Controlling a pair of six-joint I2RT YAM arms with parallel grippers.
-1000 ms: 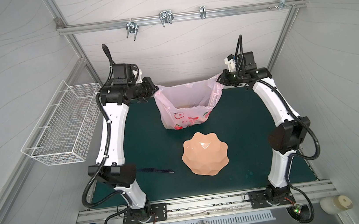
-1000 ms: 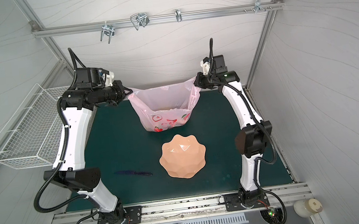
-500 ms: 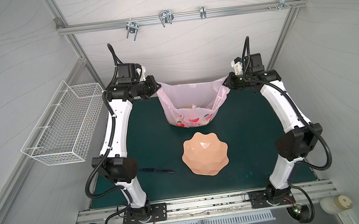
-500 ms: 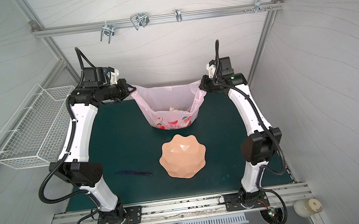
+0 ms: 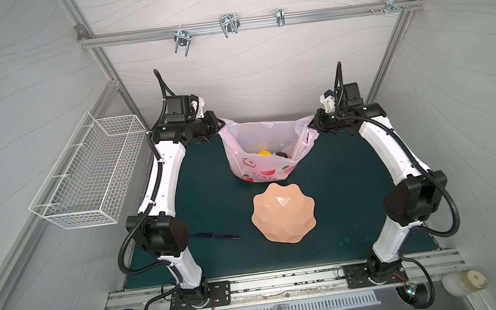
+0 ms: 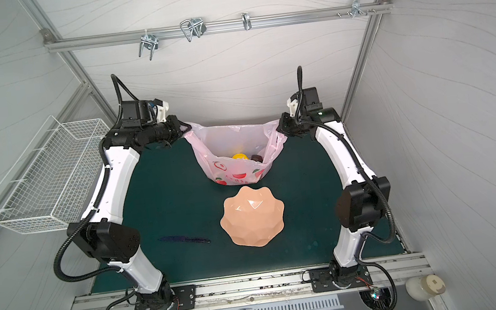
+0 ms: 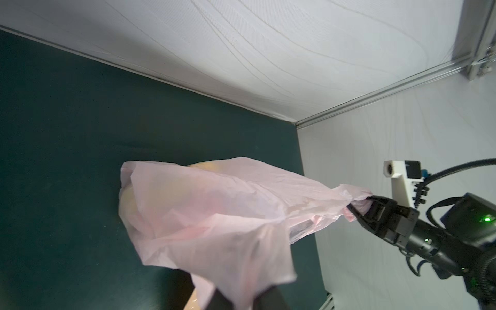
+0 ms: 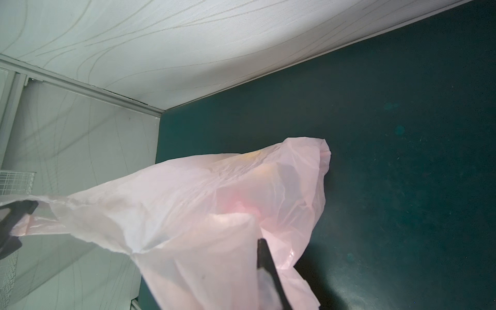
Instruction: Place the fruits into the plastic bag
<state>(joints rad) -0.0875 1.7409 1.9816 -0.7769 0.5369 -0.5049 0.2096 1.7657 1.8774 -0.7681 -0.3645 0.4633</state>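
Both arms are reaching to the upper middle of the frame, by the back wall. The plastic bag [image 5: 261, 173] is strung between them over the green mat [image 5: 211, 182], mouth open upward in both top views. Its printed lower part seems to touch the mat, though I can't be sure from this height.

Left gripper [image 5: 217, 126]: at the bag's left handle corner. In the left wrist view the film drapes over its fingers [image 7: 271, 298] and hides the gap. It has hold of the plastic, apparently with the jaws close together.

Right gripper [image 5: 313, 124]: at the right handle corner. The left wrist view shows it [image 7: 358, 208] with bunched pink film pinched between nearly closed jaws.

Inside the bag I can see a yellow lemon [image 5: 263, 153] and a dark fruit [image 5: 281, 154] just to its right. Any other fruits are only blurred colour through the plastic.

The peach bowl [image 5: 283, 212] sits just below the bag, centre frame.
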